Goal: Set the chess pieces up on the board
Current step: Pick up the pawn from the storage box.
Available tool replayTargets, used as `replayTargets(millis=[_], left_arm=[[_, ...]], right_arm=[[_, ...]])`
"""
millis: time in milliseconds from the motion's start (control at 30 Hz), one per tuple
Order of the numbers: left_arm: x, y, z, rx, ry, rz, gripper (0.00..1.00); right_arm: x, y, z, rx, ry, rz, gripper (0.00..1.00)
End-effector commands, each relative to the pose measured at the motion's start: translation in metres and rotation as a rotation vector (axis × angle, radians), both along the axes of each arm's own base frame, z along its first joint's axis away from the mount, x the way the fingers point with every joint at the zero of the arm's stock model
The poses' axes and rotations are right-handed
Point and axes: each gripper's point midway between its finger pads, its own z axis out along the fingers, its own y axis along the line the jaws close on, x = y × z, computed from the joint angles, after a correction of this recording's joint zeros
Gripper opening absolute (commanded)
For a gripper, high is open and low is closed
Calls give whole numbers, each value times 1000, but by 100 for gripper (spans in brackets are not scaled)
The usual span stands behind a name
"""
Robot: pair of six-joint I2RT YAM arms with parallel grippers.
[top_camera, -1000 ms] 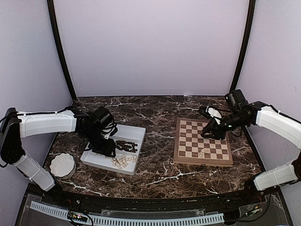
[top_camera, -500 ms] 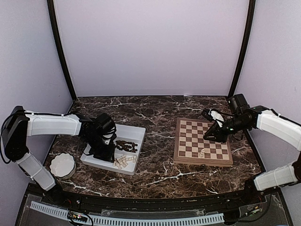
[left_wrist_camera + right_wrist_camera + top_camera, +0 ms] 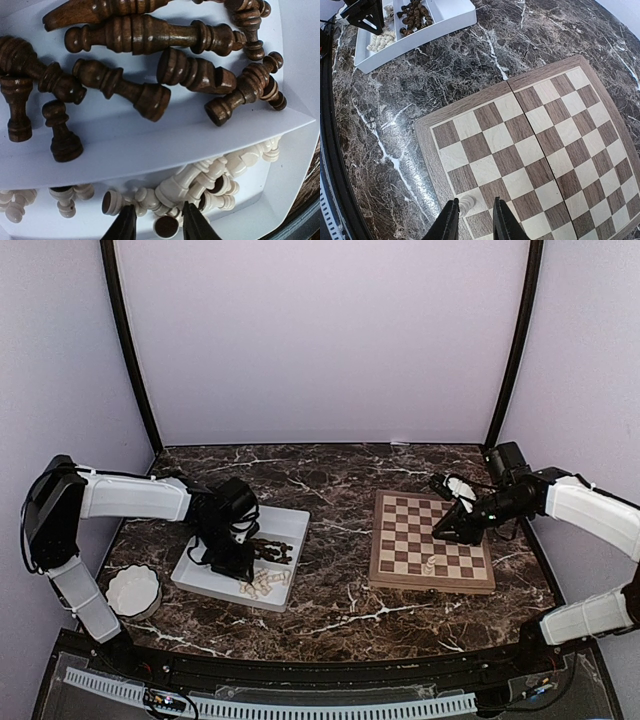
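Observation:
The white tray (image 3: pixel 292 522) holds dark brown chess pieces (image 3: pixel 268 550) in its far half and cream pieces (image 3: pixel 262 585) in the near half. My left gripper (image 3: pixel 236 565) is down in the tray. In the left wrist view it (image 3: pixel 158 207) stands open astride the heap of cream pieces (image 3: pixel 200 182), with a cream piece lying base-on (image 3: pixel 166 226) between the fingers. The dark pieces (image 3: pixel 150 35) lie beyond the divider. My right gripper (image 3: pixel 452 526) hovers over the board (image 3: pixel 377 540), open and empty (image 3: pixel 475 201). One cream piece (image 3: pixel 466 204) stands on a near-edge square (image 3: pixel 428 565).
A white scalloped bowl (image 3: pixel 133 591) sits left of the tray near the table's front edge. Dark marble table (image 3: pixel 335 490) lies between tray and board. Black frame posts stand at both back corners.
My left gripper has come down in the tray to the cream pieces and its jaws have narrowed. My right gripper has sunk a little.

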Motion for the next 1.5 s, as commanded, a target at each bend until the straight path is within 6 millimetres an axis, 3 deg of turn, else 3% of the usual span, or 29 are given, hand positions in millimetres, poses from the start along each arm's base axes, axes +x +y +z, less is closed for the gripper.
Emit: replayTargets(millis=[0, 367, 567, 833, 1033, 1100, 1300, 1467], left_arm=[[-4, -2, 2, -10, 30, -8, 35], [-15, 2, 11, -23, 45, -6, 34], [-19, 0, 4, -35, 67, -15, 25], [-19, 2, 14, -28, 56, -32, 16], [5, 1, 70, -41, -82, -7, 13], [17, -11, 91, -104, -132, 17, 13], [59, -77, 166, -501, -312, 67, 13], [85, -112, 220, -804, -418, 140, 13]], right_arm=[[0, 0, 4, 22, -25, -4, 25], [1, 1, 2, 26, -21, -1, 25], [2, 2, 1, 26, -13, 1, 25], [3, 2, 4, 24, -11, 1, 25], [13, 14, 33, 73, -36, 34, 24], [18, 21, 44, 95, -46, 45, 24], [39, 49, 92, 220, -64, 42, 25], [67, 81, 123, 399, 29, 22, 30]])
